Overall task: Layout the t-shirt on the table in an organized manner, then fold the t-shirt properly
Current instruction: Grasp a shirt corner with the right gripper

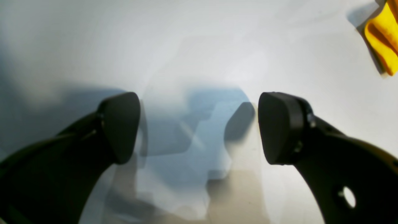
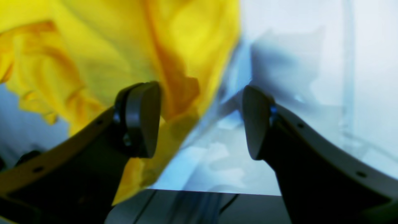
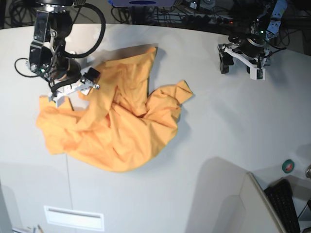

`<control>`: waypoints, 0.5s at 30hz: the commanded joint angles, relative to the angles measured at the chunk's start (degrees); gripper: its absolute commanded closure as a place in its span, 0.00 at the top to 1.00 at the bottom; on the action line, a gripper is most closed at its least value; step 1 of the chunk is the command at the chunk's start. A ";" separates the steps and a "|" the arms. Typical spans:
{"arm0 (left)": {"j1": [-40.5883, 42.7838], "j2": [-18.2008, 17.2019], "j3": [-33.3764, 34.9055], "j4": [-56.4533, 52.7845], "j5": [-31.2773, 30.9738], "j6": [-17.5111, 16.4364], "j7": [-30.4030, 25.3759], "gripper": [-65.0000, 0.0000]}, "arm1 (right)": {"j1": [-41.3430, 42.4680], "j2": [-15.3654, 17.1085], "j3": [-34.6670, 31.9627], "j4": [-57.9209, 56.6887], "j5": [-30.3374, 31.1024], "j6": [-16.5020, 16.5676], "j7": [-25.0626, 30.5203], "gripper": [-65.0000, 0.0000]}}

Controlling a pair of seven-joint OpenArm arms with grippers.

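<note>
The orange-yellow t-shirt lies crumpled on the left half of the white table, no print showing. My right gripper hovers over the shirt's upper left edge, open. In the right wrist view its fingertips stand apart, with yellow cloth beneath the left finger and reaching into the gap, and nothing clamped. My left gripper stands open over bare table at the far right, well away from the shirt. In the left wrist view its pads hold nothing, and a shirt corner shows top right.
A green tape roll and a black keyboard sit at the lower right by a raised panel. Cables run along the table's far edge. A thin seam crosses the near left tabletop.
</note>
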 commanded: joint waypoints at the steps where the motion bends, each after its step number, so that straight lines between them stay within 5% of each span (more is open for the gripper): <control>1: 0.06 -0.75 -0.22 0.44 -0.01 -0.21 -0.74 0.88 | 0.08 0.20 0.02 1.01 0.90 0.09 0.81 0.57; 7: 0.06 -0.75 -0.22 0.88 -0.01 -0.21 -0.74 0.88 | -1.33 0.29 0.02 0.65 0.90 0.09 5.20 0.55; 12: 0.06 -0.75 -0.22 0.62 -0.01 -0.21 -0.74 0.88 | -1.15 0.29 0.02 0.65 0.90 0.18 5.29 0.27; 15: 0.06 -0.75 -0.22 0.62 -0.01 -0.21 -0.74 0.88 | -1.06 0.03 -0.15 0.30 0.90 0.18 5.29 0.22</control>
